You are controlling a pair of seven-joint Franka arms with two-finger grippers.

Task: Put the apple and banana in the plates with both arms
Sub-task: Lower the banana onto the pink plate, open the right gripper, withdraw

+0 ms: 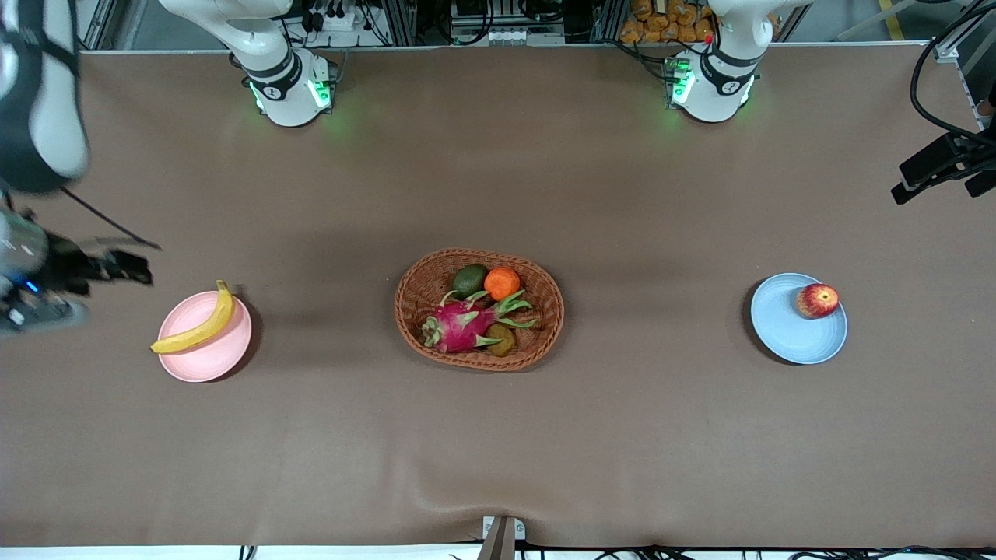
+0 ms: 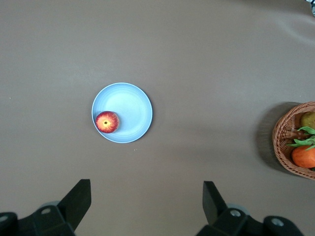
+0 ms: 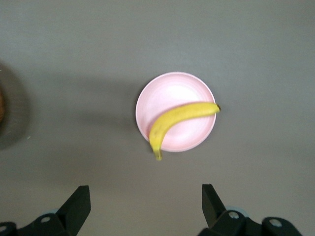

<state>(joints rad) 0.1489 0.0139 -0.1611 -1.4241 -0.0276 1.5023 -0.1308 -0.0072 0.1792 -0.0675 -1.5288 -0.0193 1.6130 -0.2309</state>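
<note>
The yellow banana (image 1: 194, 330) lies across the pale pink plate (image 1: 212, 358) toward the right arm's end of the table. My right gripper (image 1: 134, 266) hangs open and empty over the table beside that plate. In the right wrist view the banana (image 3: 183, 118) rests on the pink plate (image 3: 172, 92), well clear of the right gripper (image 3: 146, 199). The red apple (image 1: 818, 300) sits on the light blue plate (image 1: 784, 328) toward the left arm's end. My left gripper (image 1: 934, 173) is raised over the table's end, open and empty. The left wrist view shows the apple (image 2: 107, 122) at the edge of the blue plate (image 2: 130, 105), apart from the left gripper (image 2: 146, 196).
An oval brown wicker basket (image 1: 412, 307) stands mid-table between the plates, holding a pink dragon fruit (image 1: 461, 325), an orange (image 1: 502, 283) and a green avocado (image 1: 469, 280). The arms' green-lit bases (image 1: 292, 92) stand at the table's edge farthest from the front camera.
</note>
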